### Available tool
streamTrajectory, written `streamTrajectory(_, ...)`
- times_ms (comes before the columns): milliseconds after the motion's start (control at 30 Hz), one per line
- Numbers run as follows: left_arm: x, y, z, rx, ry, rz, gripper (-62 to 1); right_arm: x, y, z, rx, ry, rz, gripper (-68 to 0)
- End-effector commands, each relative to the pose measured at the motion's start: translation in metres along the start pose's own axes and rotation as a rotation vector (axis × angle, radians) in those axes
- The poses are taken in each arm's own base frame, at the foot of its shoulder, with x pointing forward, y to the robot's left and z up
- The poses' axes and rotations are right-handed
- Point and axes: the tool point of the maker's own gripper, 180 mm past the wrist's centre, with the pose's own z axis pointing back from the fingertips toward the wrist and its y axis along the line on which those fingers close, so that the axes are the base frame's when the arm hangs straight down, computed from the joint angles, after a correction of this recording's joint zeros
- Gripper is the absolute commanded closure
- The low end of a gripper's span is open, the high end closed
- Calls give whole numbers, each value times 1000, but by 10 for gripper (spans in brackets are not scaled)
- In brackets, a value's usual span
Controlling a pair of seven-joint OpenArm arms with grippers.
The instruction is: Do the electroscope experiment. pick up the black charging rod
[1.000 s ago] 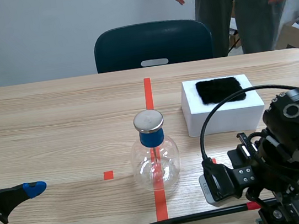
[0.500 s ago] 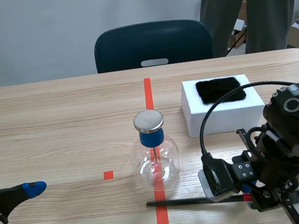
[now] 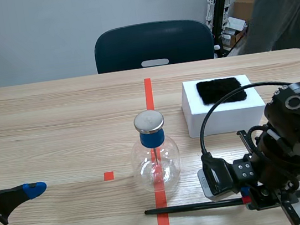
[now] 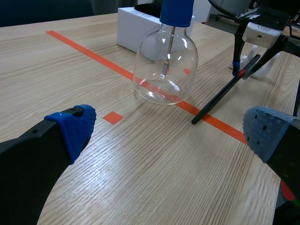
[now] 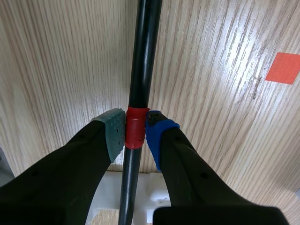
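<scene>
The right gripper [image 5: 136, 129] is clamped on the black charging rod [image 3: 197, 206], its pads [image 5: 112, 130] pinching the red band [image 5: 133, 126] on the shaft. The rod runs level from three to nine o'clock, crossing the orange tape line [image 3: 148, 93] at about six o'clock of the glass electroscope flask [image 3: 156, 162]. A white block [image 3: 223, 118] topped with a black cloth [image 3: 220, 90] sits at the flask's two o'clock. The left gripper [image 4: 171, 131] is spread wide at the flask's eight o'clock, holding nothing
</scene>
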Motion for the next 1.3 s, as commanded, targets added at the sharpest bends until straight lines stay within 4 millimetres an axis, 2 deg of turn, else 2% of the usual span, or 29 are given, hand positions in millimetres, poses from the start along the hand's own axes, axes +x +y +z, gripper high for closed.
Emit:
streamTrajectory(0, 8, 4, -1, 7, -31, -9, -623, -3, -13, 7, -41, 15, 13, 0)
streamTrajectory(367, 8, 4, -1, 7, -31, -9, -623, -6, -11, 10, -39, 18, 22, 0)
streamTrajectory(567, 8, 4, -1, 7, -31, -9, -623, -4, -7, 22, -50, 3, 47, 0)
streamTrajectory(867, 8, 4, -1, 7, -31, -9, -623, -15, -5, 41, -69, 12, 46, 0)
streamTrajectory(1033, 8, 4, -1, 7, -31, -9, -623, -19, -10, 57, -106, -3, 35, 0)
streamTrajectory(1267, 8, 4, -1, 7, -31, -9, -623, -19, -14, 91, -181, -56, 42, 0)
